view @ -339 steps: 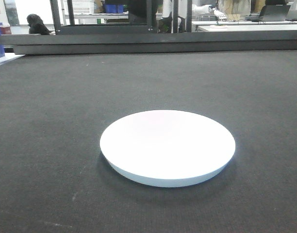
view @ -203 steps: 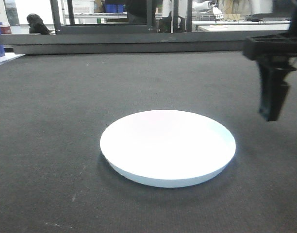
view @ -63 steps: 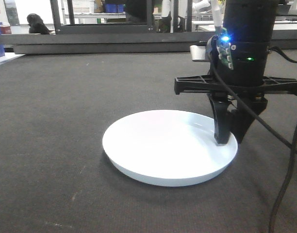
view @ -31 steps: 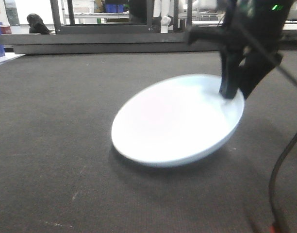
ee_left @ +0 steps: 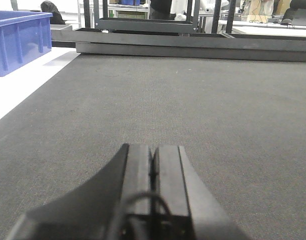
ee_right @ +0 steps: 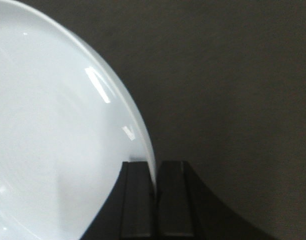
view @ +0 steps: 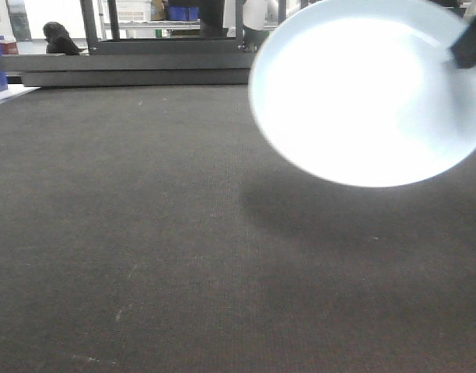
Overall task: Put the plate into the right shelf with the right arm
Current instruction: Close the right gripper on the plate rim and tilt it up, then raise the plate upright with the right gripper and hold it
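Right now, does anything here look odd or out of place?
Only the plate: it hangs above the dark table, tilted steeply, pinched at its rim by the right hand. It looks precarious, but nothing appears cracked or spilled.

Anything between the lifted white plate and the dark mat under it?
Nothing. Front view: the round glossy white plate, held in the right tool, hangs clear; only its shadow on the bare dark mat.

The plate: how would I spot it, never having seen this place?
Start at the wide dark grey tabletop. Above its right side, casting a shadow, hangs the tilted plate, its rim pinched by the right gripper. It is the only white, round, glossy thing there.
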